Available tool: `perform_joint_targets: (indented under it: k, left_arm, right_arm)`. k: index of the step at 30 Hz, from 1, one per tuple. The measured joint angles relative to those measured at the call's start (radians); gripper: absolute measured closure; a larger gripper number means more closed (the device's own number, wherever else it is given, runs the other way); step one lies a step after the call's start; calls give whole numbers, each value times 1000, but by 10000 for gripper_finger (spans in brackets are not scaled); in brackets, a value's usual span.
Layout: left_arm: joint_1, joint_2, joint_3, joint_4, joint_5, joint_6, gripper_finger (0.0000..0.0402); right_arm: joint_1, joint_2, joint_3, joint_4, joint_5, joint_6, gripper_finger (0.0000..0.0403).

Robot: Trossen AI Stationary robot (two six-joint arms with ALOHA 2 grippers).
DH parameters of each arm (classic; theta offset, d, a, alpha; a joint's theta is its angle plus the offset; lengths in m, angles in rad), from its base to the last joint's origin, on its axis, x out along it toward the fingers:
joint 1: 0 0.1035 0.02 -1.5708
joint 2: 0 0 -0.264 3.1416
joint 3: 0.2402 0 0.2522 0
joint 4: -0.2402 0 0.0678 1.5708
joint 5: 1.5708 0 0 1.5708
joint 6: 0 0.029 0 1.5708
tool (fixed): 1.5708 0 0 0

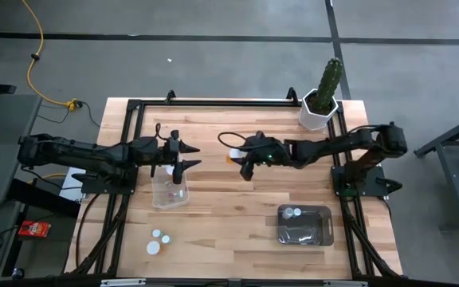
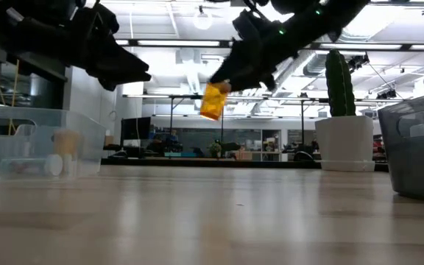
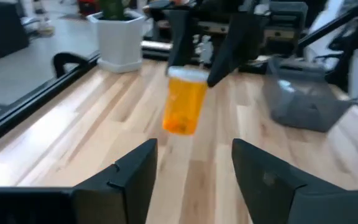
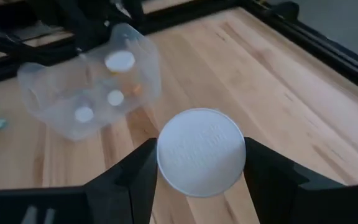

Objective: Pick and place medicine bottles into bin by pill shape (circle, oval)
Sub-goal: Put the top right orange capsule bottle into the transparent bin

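Note:
An orange medicine bottle [image 3: 184, 107] with a white cap hangs in the air over the middle of the table, with my right gripper [image 1: 240, 160] shut on it. My left gripper [image 1: 191, 157] stands open a little to the bottle's left, above the far end of the clear bin [image 1: 170, 192], with nothing between its fingers. In the left wrist view the bottle shows just beyond the left gripper's own open fingers. Several capped bottles [image 4: 115, 98] lie inside the clear bin. My right gripper pinches the bottle's white cap [image 4: 201, 152] between its two fingers [image 3: 230, 55], one on each side of the cap's rim. The fingers come slanting down from the table's right side. The orange body [image 2: 213, 101] hangs tilted below the cap, lifted clear of the table.
A grey bin [image 1: 322, 227] holding two white-capped bottles [image 1: 292, 212] sits at the near right. Three loose white-capped bottles [image 1: 158, 240] stand near the front left edge. A white pot with a cactus [image 1: 320, 108] stands at the far right corner. Black frame rails run along the table's sides.

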Motion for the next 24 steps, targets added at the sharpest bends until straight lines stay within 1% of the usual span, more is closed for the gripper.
perform_joint_targets:
  k: [2, 4, 8, 11, 14, 18, 24]
  left_arm:
    - [-2, 23, 0, 34, 33, 4, 188]
    - [-11, 55, 0, 65, 57, 42, 170]
    - [-42, 114, 0, 100, 55, 96, 141]
    - [-46, 139, 3, 108, 45, 82, 126]
    - [-45, 151, 11, 105, 35, 62, 119]
    - [-46, 172, 25, 106, 40, 47, 116]
    - [-46, 231, 51, 114, 101, 27, 116]
  right_arm:
    - [3, 23, 33, 1, -36, -22, 216]
    - [3, 58, 76, -1, -89, -45, 216]
    - [4, 135, 177, -6, -170, -104, 216]
    - [11, 175, 239, -25, -179, -133, 216]
    - [22, 191, 274, -37, -182, -159, 217]
    - [37, 193, 284, -31, -184, -178, 217]
    - [49, 193, 284, -1, -218, -204, 217]
